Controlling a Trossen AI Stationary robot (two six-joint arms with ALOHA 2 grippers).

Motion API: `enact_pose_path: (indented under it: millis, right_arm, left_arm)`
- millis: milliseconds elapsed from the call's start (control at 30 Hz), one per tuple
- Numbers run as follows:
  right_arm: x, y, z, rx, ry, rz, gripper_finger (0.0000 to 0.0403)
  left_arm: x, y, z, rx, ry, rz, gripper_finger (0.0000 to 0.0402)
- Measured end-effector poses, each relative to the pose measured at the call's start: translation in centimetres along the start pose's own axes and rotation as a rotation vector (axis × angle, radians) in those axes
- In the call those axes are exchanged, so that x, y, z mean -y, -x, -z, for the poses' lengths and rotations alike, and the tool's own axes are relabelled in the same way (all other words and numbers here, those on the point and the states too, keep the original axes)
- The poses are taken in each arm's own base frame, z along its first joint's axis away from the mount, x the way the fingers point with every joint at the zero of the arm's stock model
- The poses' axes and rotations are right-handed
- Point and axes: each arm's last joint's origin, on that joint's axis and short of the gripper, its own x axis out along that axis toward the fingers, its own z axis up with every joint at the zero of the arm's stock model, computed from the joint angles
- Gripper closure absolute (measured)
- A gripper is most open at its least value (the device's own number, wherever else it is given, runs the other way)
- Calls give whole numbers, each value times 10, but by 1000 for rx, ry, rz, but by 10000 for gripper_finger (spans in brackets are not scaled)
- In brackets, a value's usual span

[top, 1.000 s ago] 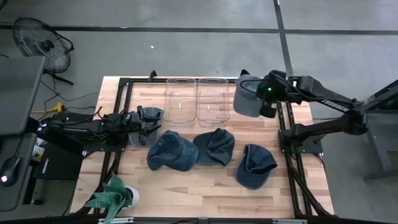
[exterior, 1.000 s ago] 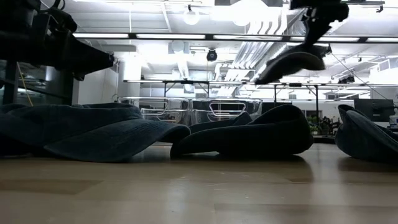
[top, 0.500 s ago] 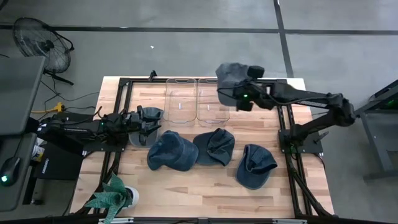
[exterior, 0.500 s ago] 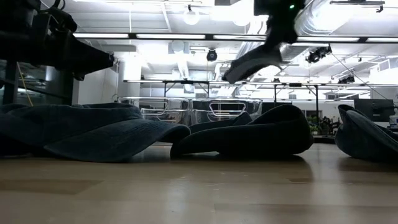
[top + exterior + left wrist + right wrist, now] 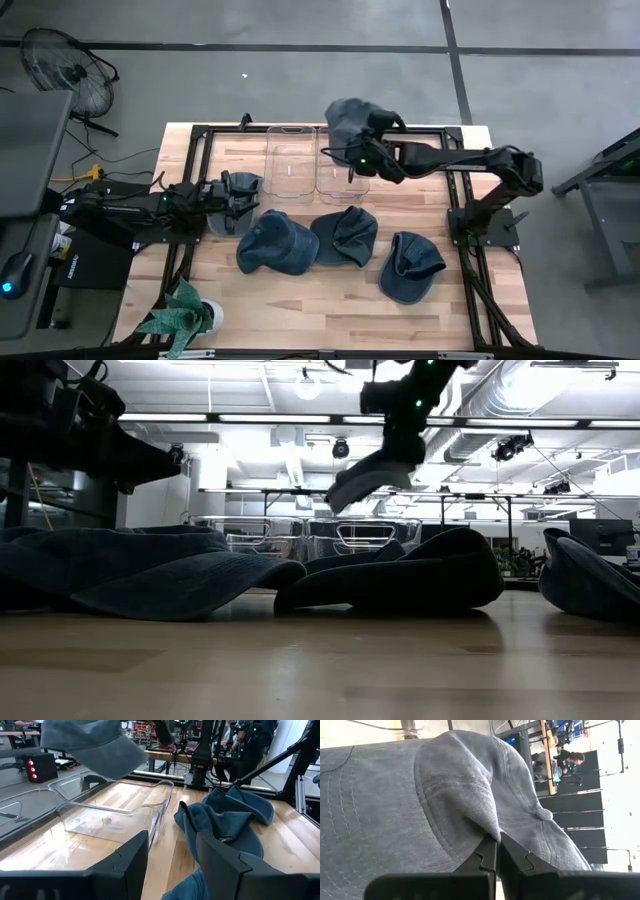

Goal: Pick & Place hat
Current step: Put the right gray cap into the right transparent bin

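A grey cap (image 5: 348, 120) hangs in my right gripper (image 5: 362, 157), which is shut on it above the right one of two clear bins (image 5: 343, 165). In the low view the cap (image 5: 364, 473) hangs below the gripper (image 5: 398, 422), well above the table. It also shows in the left wrist view as the cap (image 5: 92, 742) over the bins. Three blue hats (image 5: 277, 245), (image 5: 345, 235), (image 5: 412, 266) lie flat on the table. My left gripper (image 5: 170, 865) is open and waits low at the table's left side (image 5: 238, 196). My right gripper pinches a raised fold of the cap's crown (image 5: 482, 827) between its two shut fingers (image 5: 487, 857). The arm reaches in roughly level from the table's right side. The cap is lifted clear and hangs with its brim (image 5: 350, 485) lowest.
The second clear bin (image 5: 291, 160) stands beside the first at the far edge. A black frame (image 5: 195, 135) runs along the table's sides. A potted plant (image 5: 185, 315) stands at the near left corner. Grey cloth (image 5: 213, 218) lies under the left arm.
My right gripper has carried the grey cap from just right of the bins toward the left, to above the right bin, and has come down somewhat. It has stayed shut on the cap. The left arm has kept still.
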Motion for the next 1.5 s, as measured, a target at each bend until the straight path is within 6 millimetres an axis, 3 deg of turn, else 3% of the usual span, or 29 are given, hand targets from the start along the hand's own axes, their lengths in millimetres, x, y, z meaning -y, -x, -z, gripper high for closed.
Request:
enact_pose_path:
  millis: [200,733,1500]
  right_arm:
    - [-20,-11,-3,38,4,-4,403]
    - [-77,-32,32,173,-43,-20,403]
    - [-86,-33,40,197,-49,-152,395]
  left_arm:
    - [0,0,0,-2,-1,0,236]
    - [0,0,1,-7,-2,-1,236]
    - [0,0,3,-28,-6,-4,236]
